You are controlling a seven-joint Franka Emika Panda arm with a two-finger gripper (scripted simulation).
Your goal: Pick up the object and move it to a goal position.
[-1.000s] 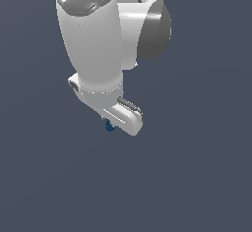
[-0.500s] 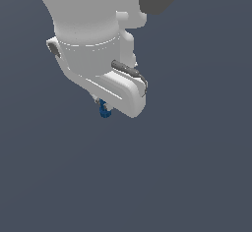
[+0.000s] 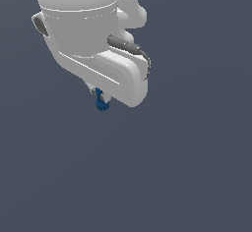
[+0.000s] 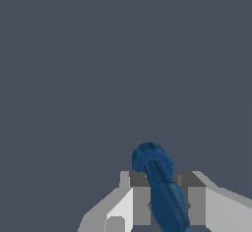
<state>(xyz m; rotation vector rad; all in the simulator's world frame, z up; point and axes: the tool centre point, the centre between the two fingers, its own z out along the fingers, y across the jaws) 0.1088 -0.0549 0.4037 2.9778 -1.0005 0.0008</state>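
Seen in the exterior view: large white Franka arm [image 3: 83,24] filling the upper part toward the exterior view's left, wrist body angled downward, a dark grey rounded part on its side. Below the wrist, only a sliver of the gripper [image 3: 98,94] showing, mostly hidden by the white housing. Poking out just beneath it, the object [image 3: 101,102], a tiny dark blue lump, far smaller than the hardware above. All around, plain dark slate-grey background, no edge or surface line discernible, so no telling whether the lump hangs clear or how high.

Seen in the wrist view: gripper [image 4: 162,196] closed down tight on the object [image 4: 160,184], grey inner pads [image 4: 141,202] pressed against either side of the blue body. Lump elongated here, a rounded ringed head sticking out beyond the fingertips, narrower shaft running back between the pads and tilted a little off the fingers' line. White finger housings flanking both sides. Beyond the head, the same uniform grey field.
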